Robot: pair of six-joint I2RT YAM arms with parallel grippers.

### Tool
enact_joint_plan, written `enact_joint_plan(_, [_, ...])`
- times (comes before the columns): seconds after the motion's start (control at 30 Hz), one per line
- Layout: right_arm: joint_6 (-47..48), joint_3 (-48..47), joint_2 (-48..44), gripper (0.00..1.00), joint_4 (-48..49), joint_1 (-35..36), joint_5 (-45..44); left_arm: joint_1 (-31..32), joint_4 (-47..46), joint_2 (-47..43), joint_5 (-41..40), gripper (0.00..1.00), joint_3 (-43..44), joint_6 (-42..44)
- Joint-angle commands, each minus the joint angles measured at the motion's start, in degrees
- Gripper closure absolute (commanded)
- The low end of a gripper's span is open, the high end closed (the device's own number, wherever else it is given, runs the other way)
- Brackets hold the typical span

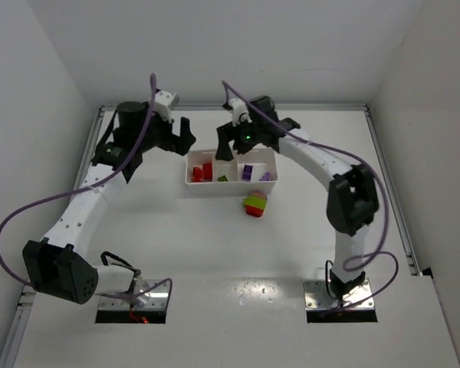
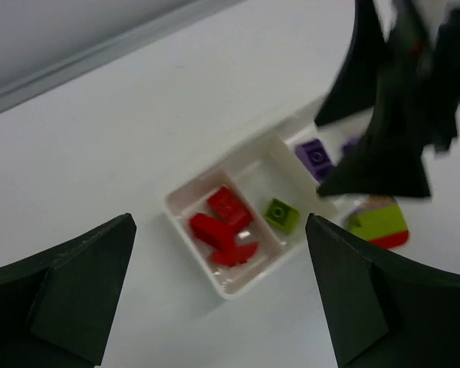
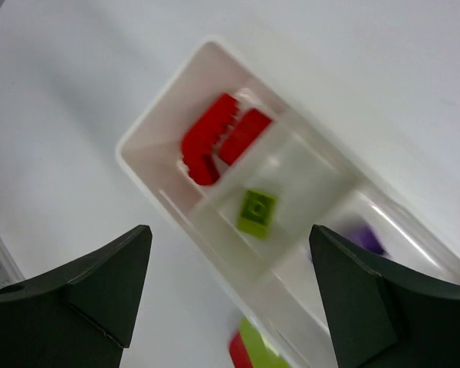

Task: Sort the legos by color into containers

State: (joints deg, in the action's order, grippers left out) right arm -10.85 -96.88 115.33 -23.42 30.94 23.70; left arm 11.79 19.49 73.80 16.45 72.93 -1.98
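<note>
Setting: we see a white table [image 1: 215, 253] enclosed by plain white walls [image 1: 215, 46], with both arm bases at the 6 o'clock edge of the top view.
Tray: a white three-compartment tray [image 1: 215, 188] lies at mid-table, a little toward 12 o'clock, its long side running from 9 to 3 o'clock.
Compartment at 9 o'clock: we count several red bricks [image 3: 215, 138] lying together, touching one another.
Middle compartment: one yellow-green brick [image 3: 257, 212] lies alone, hollow side up.
Compartment at 3 o'clock: we see purple bricks [image 2: 316, 156], partly hidden by the right arm in the left wrist view.
Unsorted piece: a striped clump [image 1: 255, 205] with yellow-green and red layers rests on the table just outside the tray's near wall, at about 5 o'clock of the tray.
Left gripper [image 2: 218, 218]: fingers spread wide with nothing between them; it hangs above the table at 10 o'clock of the tray.
Right gripper [image 3: 230, 228]: fingers likewise spread and empty; it hangs over the tray's far wall at about 12 o'clock.
</note>
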Motion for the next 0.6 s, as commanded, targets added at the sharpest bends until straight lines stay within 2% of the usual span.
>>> enact_joint_plan(0.0, [3.6,5.1,-14.8,0.16,-1.3,-6.8,-5.3,7.5,-4.1,-2.5,6.0,0.0,-4.3,3.0])
enact_joint_plan(0.03, [3.6,7.5,-19.6,0.21,-1.3,-8.5,-6.4,12.0,-5.4,-3.2,5.4,0.0,-8.2,3.0])
enact_joint_plan(0.17, [6.2,19.7,-30.2,0.21,-2.9,-18.4,-8.6,23.4,-9.3,-4.7,2.4,0.0,-14.0,6.9])
enact_joint_plan(0.27, [7.5,28.4,-35.4,0.21,-4.4,-22.9,-7.5,27.1,-6.3,-0.2,7.5,0.04,-14.0,12.7])
enact_joint_plan(0.33, [7.5,33.1,-39.4,0.21,-6.0,-27.0,-6.4,30.6,-2.3,3.3,9.9,0.05,-10.9,15.4])
enact_joint_plan(0.4, [7.5,36.4,-41.8,0.21,-6.0,-30.0,-4.7,32.8,1.5,9.2,12.5,0.05,-7.6,22.2])
enact_joint_plan(0.57, [6.4,39.1,-45.4,0.21,-7.2,-34.2,-1.0,34.7,11.1,20.2,14.8,0.01,-1.0,37.1])
